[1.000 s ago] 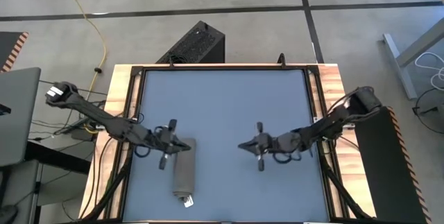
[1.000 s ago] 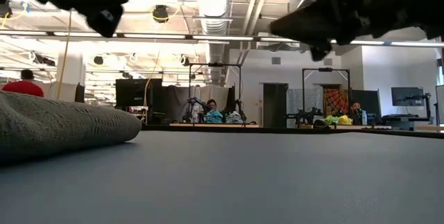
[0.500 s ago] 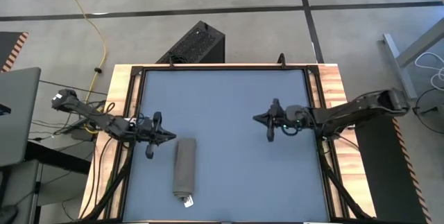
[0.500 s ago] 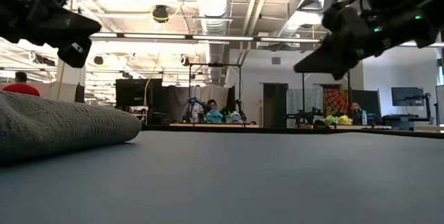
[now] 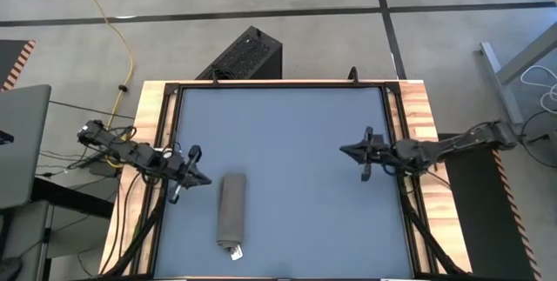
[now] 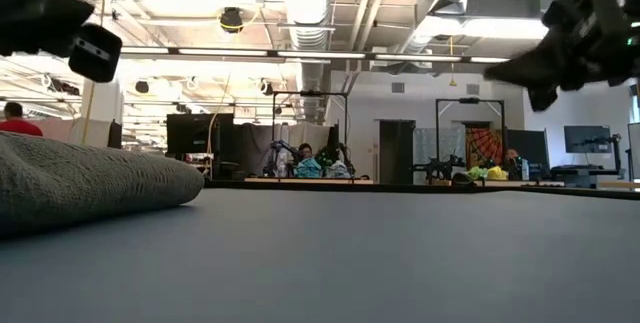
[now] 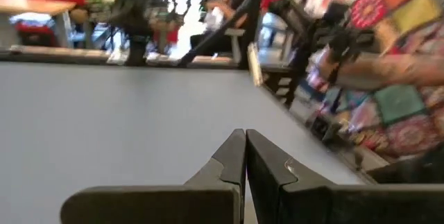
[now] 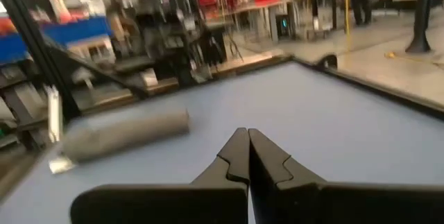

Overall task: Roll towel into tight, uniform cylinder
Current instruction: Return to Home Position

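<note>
The taupe towel (image 5: pixel 231 211) lies rolled into a cylinder on the blue-grey table (image 5: pixel 287 124) near its left front, running near to far. Its white tag (image 5: pixel 235 252) sticks out at the near end. In the low view the towel (image 6: pixel 90 178) rests on its side at the left. My left gripper (image 5: pixel 207 181) hovers shut by the table's left edge, just left of the towel's far end, pointing level. My right gripper (image 5: pixel 342 150) is shut near the right edge, pointing level at the left side. The right wrist view shows the towel (image 8: pixel 125 132) ahead of my shut right gripper (image 8: pixel 244 137).
A wooden frame with black rails (image 5: pixel 409 142) borders the table. A black box (image 5: pixel 245 55) stands on the floor beyond the far edge. Open table surface lies between the two grippers. People sit and stand in the room beyond (image 6: pixel 305 158).
Both arms have drawn back to their own sides. My left gripper left the spot over the towel's far end for the table's left edge. My right gripper went from mid-table toward the right edge. Both have stayed shut. The towel has not moved.
</note>
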